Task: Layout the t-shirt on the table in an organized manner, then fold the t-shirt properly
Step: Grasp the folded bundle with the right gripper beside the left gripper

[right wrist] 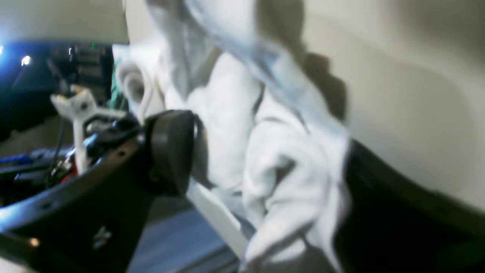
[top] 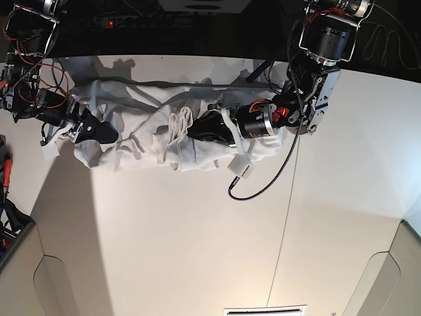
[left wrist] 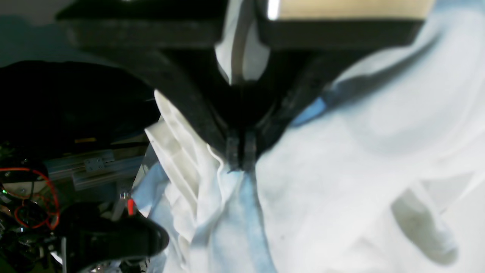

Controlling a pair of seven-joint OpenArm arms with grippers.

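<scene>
Both pincers are at the cloth: the left gripper (left wrist: 240,161) has its black jaws pinched tight on a gathered fold of the t-shirt (top: 148,125), near the middle of the bunched garment. Over at the other end, the right gripper (top: 105,135) sits against the shirt's edge, though whether it grips I cannot tell. Shirt lies crumpled in a long band across the far side of the table (top: 197,230).

- Both arms (top: 309,79) are black, built from round motor housings and angular links.
- Red wires (top: 29,79) loop around the right arm's upper joints.
- A black cable (top: 263,184) and white connector block (top: 240,169) trail from the left arm.
</scene>
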